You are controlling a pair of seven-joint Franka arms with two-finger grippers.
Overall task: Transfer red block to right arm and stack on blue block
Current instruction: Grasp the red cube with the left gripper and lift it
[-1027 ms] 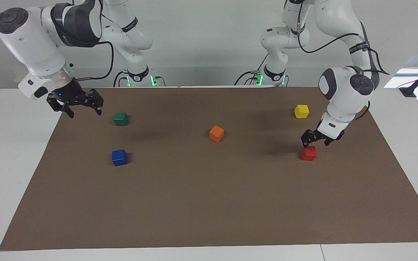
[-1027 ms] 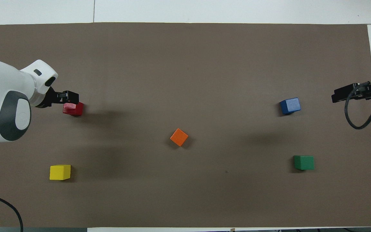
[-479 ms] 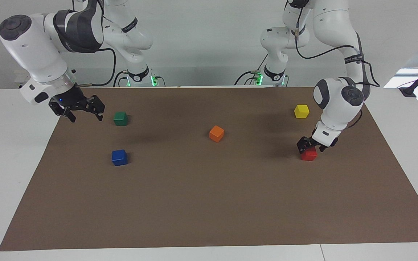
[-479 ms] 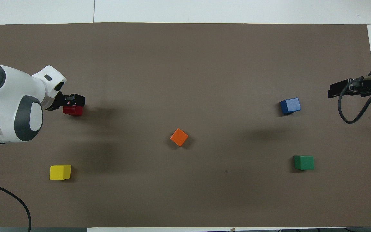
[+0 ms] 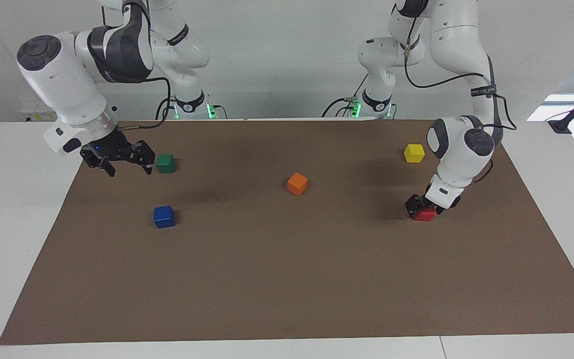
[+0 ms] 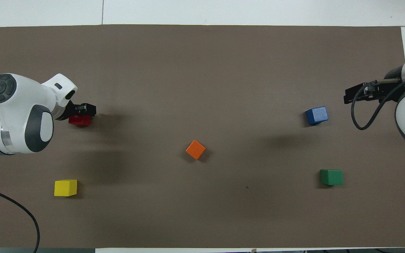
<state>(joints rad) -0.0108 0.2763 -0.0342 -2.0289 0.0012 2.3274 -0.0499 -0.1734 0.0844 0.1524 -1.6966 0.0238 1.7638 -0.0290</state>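
My left claw [image 5: 424, 207] is down at the red block [image 5: 425, 214], which sits on the brown mat [image 5: 287, 279] toward my left arm's end of the bench [image 5: 13, 209]. Its fingers are spread wide and straddle the block, low on either side of it; the block rests on the mat and I cannot tell whether the fingers touch it. My right claw [image 5: 123, 162] hangs in the air with its fingers wide apart and nothing between them, over the mat near the blue block. The blue block [image 5: 164, 216] lies on the mat farther from me than the green one, at my right arm's end. The orange block [image 5: 297, 183] sits mid-mat, and the yellow block [image 5: 414, 152] lies nearer to me than the red one.
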